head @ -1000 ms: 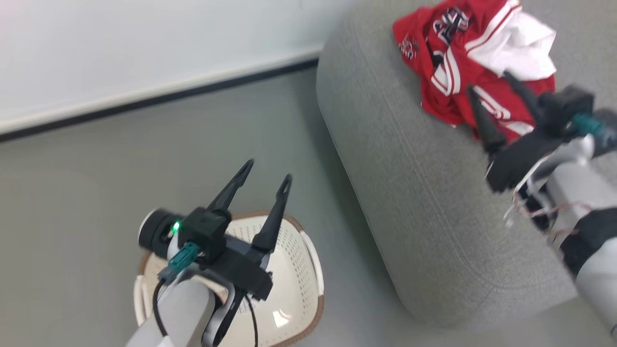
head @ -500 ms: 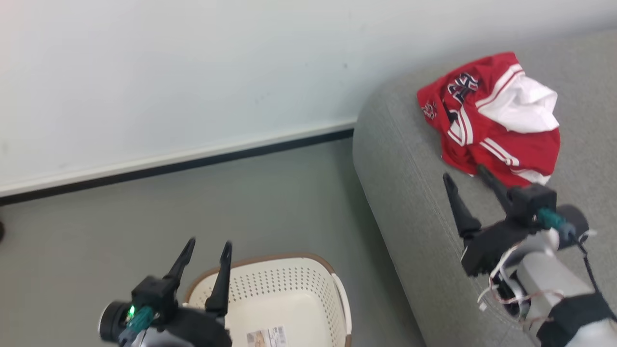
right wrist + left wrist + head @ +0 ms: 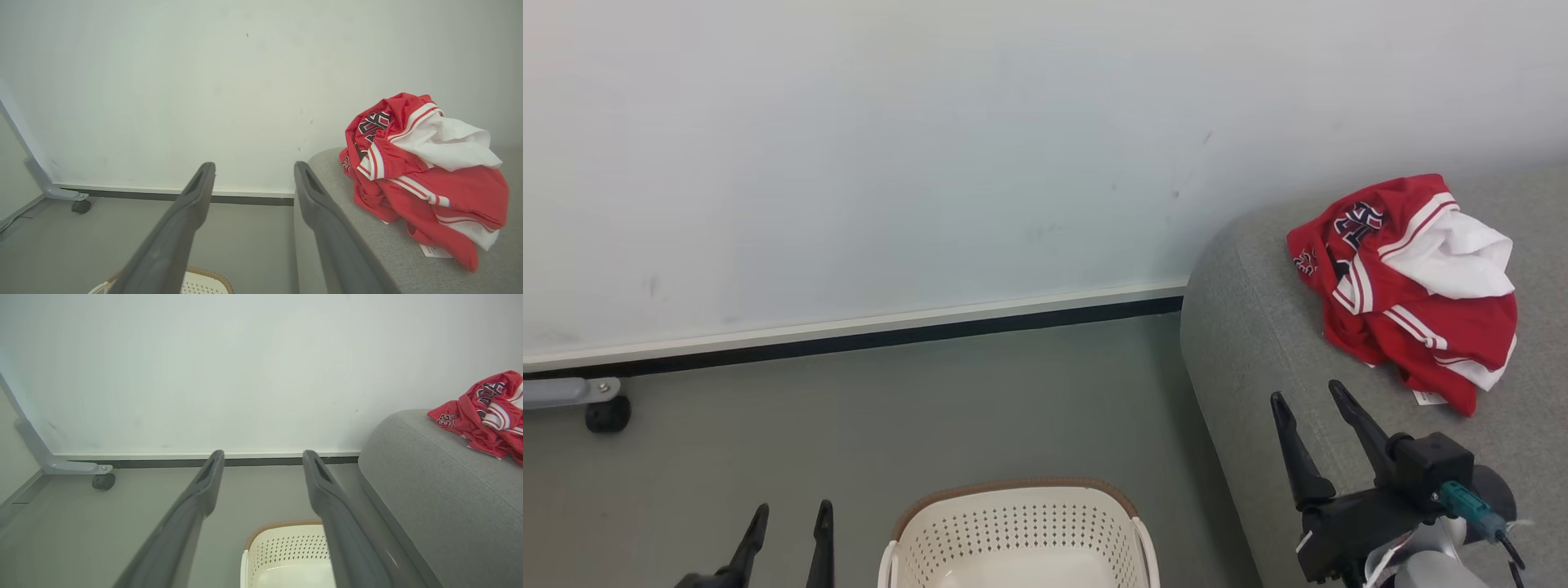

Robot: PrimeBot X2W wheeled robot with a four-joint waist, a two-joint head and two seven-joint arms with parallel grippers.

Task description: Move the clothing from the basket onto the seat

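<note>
The clothing point(image 3: 1413, 294) lies as one crumpled red-and-white heap on the seat of the sofa point(image 3: 1250, 351), close to the sofa's rounded end by the wall point(image 3: 931, 163). The relation that matters is this: the heap is ahead of and to the right of the right gripper point(image 3: 1305, 394), near its fingertips but apart from them, with bare grey upholstery between. The heap's longer run slants from the wall side of the seat down toward the robot, with the white lining uppermost at the right. The right jaws are released, spread wide with nothing between them, and point toward the sofa's end, not straight at the heap. The left gripper point(image 3: 792, 513) hangs over the floor point(image 3: 890, 416), its jaws likewise spread and empty. It is just left of the basket point(image 3: 1013, 483), which stands near the foot of the sofa's end with a strip of floor between. What shows of the basket's inside is bare cream plastic, but its near part is cut off, so I cannot rule out something there. On that evidence the transfer looks done. Should the heap need another touch, the right arm is plainly nearer; anything left in the basket would fall to the left arm.
</note>
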